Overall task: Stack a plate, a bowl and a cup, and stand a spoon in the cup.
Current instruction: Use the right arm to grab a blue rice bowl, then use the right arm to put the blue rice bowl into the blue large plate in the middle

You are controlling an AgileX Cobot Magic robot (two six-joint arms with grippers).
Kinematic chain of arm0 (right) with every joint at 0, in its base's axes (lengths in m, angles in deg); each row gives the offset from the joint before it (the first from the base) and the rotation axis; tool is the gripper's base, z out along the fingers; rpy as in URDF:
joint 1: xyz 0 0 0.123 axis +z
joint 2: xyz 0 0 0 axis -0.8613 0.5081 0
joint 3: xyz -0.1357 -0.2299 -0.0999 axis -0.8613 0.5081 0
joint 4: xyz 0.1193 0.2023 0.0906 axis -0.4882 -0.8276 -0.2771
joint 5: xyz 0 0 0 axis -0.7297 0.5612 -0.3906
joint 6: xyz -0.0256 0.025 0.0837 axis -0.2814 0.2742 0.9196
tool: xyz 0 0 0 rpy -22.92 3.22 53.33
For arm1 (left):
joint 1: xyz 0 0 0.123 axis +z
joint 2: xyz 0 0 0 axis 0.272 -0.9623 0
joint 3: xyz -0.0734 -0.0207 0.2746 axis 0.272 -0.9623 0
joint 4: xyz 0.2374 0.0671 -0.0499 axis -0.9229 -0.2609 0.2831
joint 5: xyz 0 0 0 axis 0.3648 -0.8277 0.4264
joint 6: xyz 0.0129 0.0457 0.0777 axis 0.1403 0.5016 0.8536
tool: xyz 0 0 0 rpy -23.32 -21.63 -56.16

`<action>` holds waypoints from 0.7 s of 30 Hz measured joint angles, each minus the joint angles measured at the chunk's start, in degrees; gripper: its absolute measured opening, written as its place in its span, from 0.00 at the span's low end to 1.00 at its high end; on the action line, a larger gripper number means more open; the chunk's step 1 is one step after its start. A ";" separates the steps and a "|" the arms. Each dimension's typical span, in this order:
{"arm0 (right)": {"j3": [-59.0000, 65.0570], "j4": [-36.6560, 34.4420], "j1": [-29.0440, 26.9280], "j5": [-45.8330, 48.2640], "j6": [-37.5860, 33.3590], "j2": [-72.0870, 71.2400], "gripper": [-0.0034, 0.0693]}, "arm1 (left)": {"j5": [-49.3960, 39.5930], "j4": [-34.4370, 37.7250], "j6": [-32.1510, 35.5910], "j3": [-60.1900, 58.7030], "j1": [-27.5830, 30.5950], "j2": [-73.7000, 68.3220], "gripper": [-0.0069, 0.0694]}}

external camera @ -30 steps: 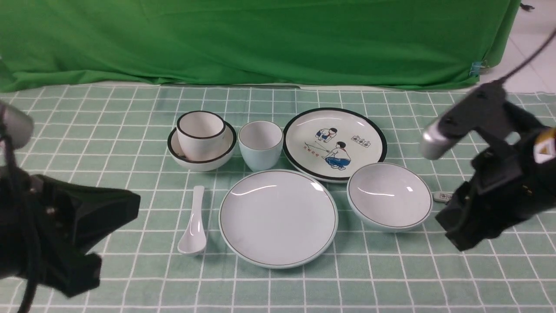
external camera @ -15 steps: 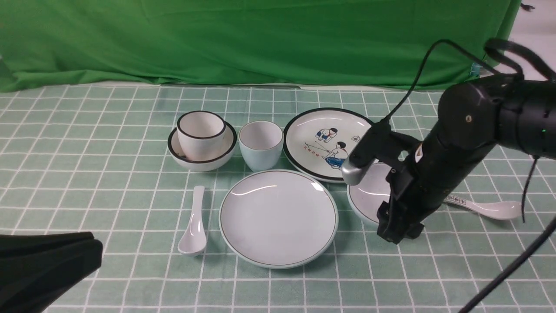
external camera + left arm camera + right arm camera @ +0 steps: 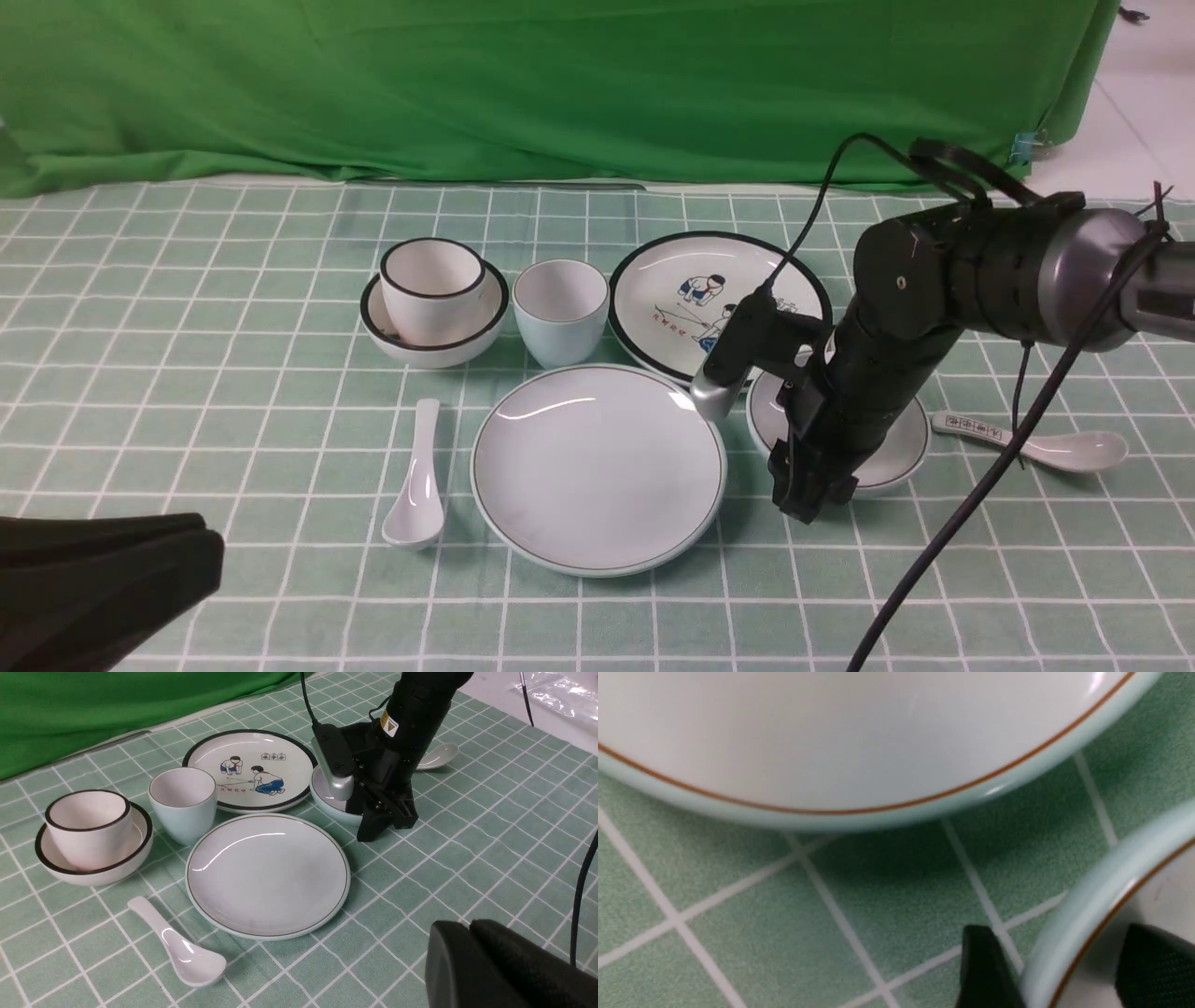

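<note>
The plain plate [image 3: 597, 467] lies at the table's middle front; it also shows in the left wrist view [image 3: 267, 875] and the right wrist view [image 3: 859, 732]. The shallow bowl [image 3: 896, 457] stands just right of it, partly hidden by my right arm. My right gripper [image 3: 808, 490] is open and straddles the bowl's front-left rim [image 3: 1101, 896], one finger outside and one inside. The pale blue cup [image 3: 560, 313] stands behind the plate. The plain spoon [image 3: 415, 481] lies left of the plate. My left gripper [image 3: 467, 926] is shut and empty, high at the front left.
A black-rimmed plate with cartoon children [image 3: 719, 303] lies behind the bowl. A black-rimmed cream cup [image 3: 431, 285] sits in a black-rimmed bowl [image 3: 373, 322] at the back left. A spoon with printed characters [image 3: 1036, 443] lies right of the bowl. A green cloth hangs behind.
My right arm has swung in from the right and lowered its gripper over the bowl's front-left rim. My left arm has moved to the bottom-left corner.
</note>
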 joint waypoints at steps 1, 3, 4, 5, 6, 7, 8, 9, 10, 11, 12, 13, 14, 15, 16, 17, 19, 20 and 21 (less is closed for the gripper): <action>-0.12 -0.06 0.11 0.00 -0.07 -0.06 0.55 | -0.31 0.00 -0.08 0.00 0.00 0.00 0.11; -0.31 -0.21 0.13 0.36 -0.07 -0.37 0.46 | -0.75 0.00 -0.21 0.00 0.00 0.00 0.11; -0.36 -0.28 0.13 0.61 -0.07 -0.57 0.42 | -0.98 0.00 -0.27 0.00 0.00 0.00 0.11; -0.59 -0.28 0.13 1.20 -0.07 -1.03 0.37 | -1.17 0.00 -0.33 0.00 0.00 0.00 0.11; -0.61 -0.22 0.13 1.64 -0.07 -1.43 0.34 | -1.24 0.00 -0.38 0.05 0.00 0.00 0.11; -0.69 -0.13 0.13 1.77 -0.07 -1.51 0.33 | -1.24 0.00 -0.38 0.05 0.00 0.00 0.11; -0.93 0.22 0.24 2.67 0.47 -2.06 0.30 | -1.43 0.00 -0.44 0.05 0.00 0.00 0.11; -1.00 0.57 0.34 3.00 1.38 -2.57 0.27 | -1.42 0.00 -0.44 0.05 0.00 0.00 0.11; -1.00 1.10 0.63 3.25 2.78 -3.31 0.24 | -1.49 -0.05 -0.44 0.05 0.00 0.00 0.11; -1.00 1.66 1.20 3.63 5.03 -4.76 0.19 | -1.49 -0.05 -0.44 0.05 0.00 0.00 0.11; -0.93 1.31 2.27 4.62 7.73 -6.00 0.18 | -1.49 -0.07 -0.44 0.05 0.00 0.00 0.11; -0.93 1.30 2.27 4.63 8.04 -6.27 0.18 | -1.49 -0.07 -0.44 0.05 0.00 0.00 0.11; -0.86 1.14 3.60 5.48 9.52 -7.35 0.18 | -1.43 -0.12 -0.44 0.05 0.00 0.00 0.11; -0.86 0.85 4.87 5.75 10.63 -8.69 0.18 | -1.43 -0.12 -0.51 0.05 0.00 0.00 0.11; -0.86 0.50 7.45 5.57 11.78 -10.45 0.18 | -1.02 -0.17 -0.57 0.05 0.00 0.00 0.11; -0.86 0.28 9.47 5.00 12.28 -11.38 0.18 | -0.73 -0.17 -0.51 0.05 0.00 0.00 0.11; -0.86 -0.04 13.38 3.15 12.41 -11.95 0.18 | -0.33 -0.23 -0.15 0.05 0.00 0.00 0.11; -0.86 -0.21 15.44 1.10 12.43 -11.58 0.18 | -0.15 -0.23 -0.02 0.05 0.00 0.00 0.11; -0.86 -0.33 17.17 -0.88 12.43 -10.75 0.18 | -0.14 -0.23 0.03 0.05 0.00 0.00 0.11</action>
